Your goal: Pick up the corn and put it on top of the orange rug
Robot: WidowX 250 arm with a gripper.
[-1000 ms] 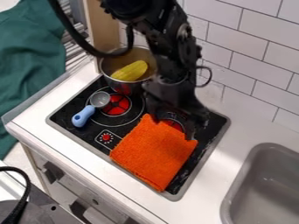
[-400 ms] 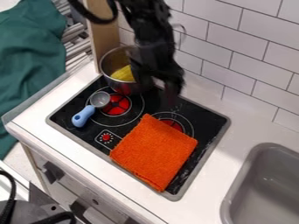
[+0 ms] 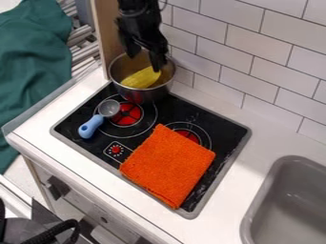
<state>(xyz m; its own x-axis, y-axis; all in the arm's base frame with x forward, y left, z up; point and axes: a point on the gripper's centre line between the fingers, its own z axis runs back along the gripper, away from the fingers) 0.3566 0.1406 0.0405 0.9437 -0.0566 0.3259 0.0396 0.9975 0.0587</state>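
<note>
Fingers (image 3: 156, 59) moved over pot (image 3: 150, 95), stovetop (image 3: 168, 108), tiled wall (image 3: 280, 59)

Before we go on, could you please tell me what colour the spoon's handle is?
The handle is light blue, clearest in the camera view.

Wall (image 3: 267, 62), 2 o'clock: white rectangular tile, dark joints. Wooden panel (image 3: 104, 33), 11 o'clock: upright. Counter (image 3: 229, 190), around the stovetop: white. Sink (image 3: 253, 214), 4 o'clock: grey, recessed.
</note>
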